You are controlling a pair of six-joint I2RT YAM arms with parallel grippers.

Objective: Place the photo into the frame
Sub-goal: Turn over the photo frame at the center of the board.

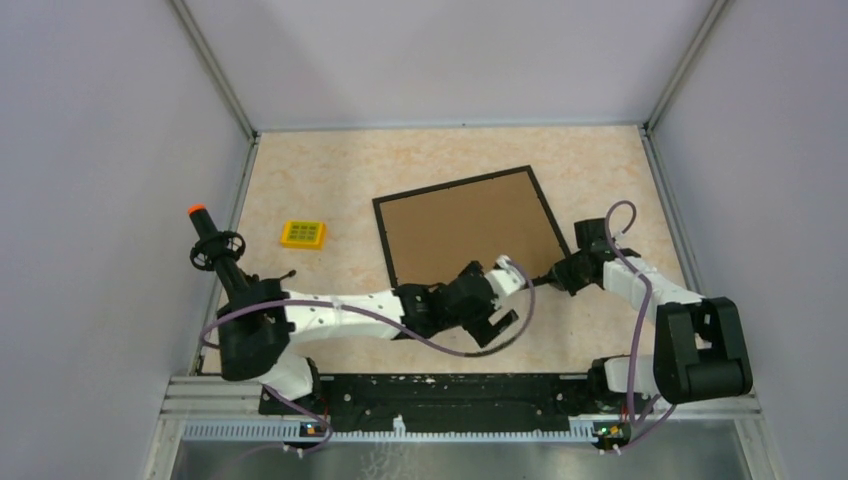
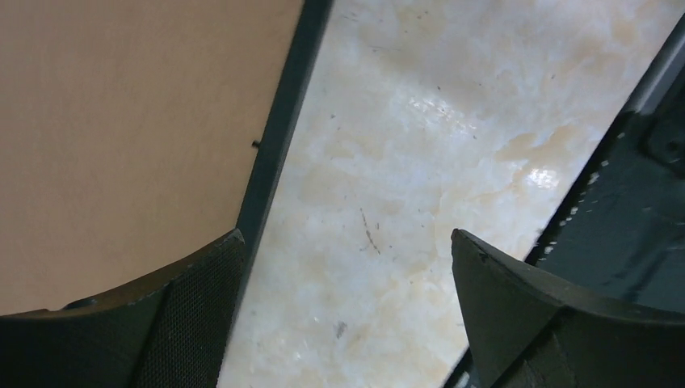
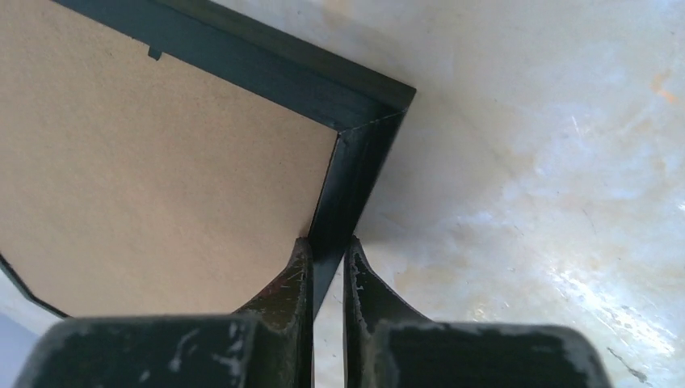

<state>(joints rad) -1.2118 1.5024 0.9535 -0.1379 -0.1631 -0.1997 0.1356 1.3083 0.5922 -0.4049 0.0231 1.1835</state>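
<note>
The frame [image 1: 548,215] is a thin black rectangle lying flat in the middle of the table, filled by a plain brown cardboard sheet [image 1: 468,232]. The photo is hidden from every view. My right gripper [image 1: 551,277] is at the frame's near right corner. In the right wrist view it [image 3: 327,246] is shut on the black frame rail [image 3: 355,170], one finger over the cardboard [image 3: 161,178] and one outside. My left gripper [image 1: 510,298] hovers at the frame's near edge. It [image 2: 346,242] is open over bare table, beside the frame's rail [image 2: 283,121], holding nothing.
A small yellow block [image 1: 302,234] lies left of the frame. A black stand with an orange tip [image 1: 205,240] is at the far left edge. A black mounting rail [image 1: 440,390] runs along the near edge. Enclosure walls ring the table.
</note>
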